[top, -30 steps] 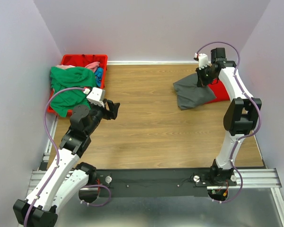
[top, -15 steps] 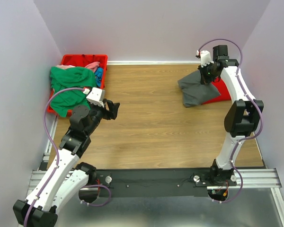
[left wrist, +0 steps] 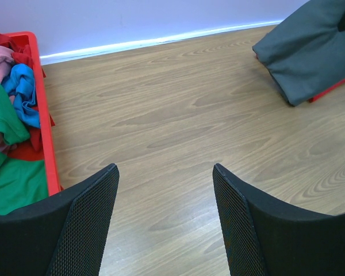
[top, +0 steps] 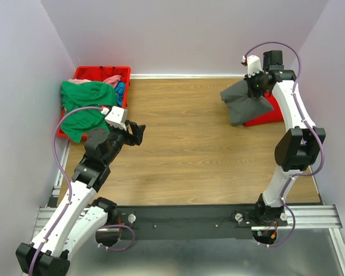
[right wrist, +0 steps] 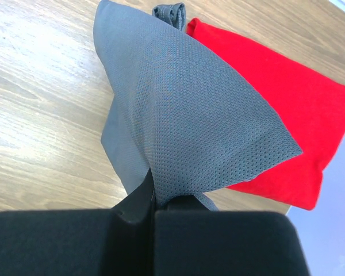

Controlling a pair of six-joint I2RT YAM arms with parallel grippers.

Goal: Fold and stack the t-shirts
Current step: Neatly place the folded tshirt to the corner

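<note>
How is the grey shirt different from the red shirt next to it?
The dark grey cloth t-shirt is pinched in the shut right gripper and hangs bunched; the bright red cloth t-shirt lies flat and folded on the wooden table, with nothing gripping it. From above, the grey one covers part of the red one. Both are soft plain cloth at the table's far right.

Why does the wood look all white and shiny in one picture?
Right wrist view: glare whitens the table at upper left, yet the dark grey t-shirt shows sharp weave. Left wrist view: only a faint sheen. Top view: even light.
</note>
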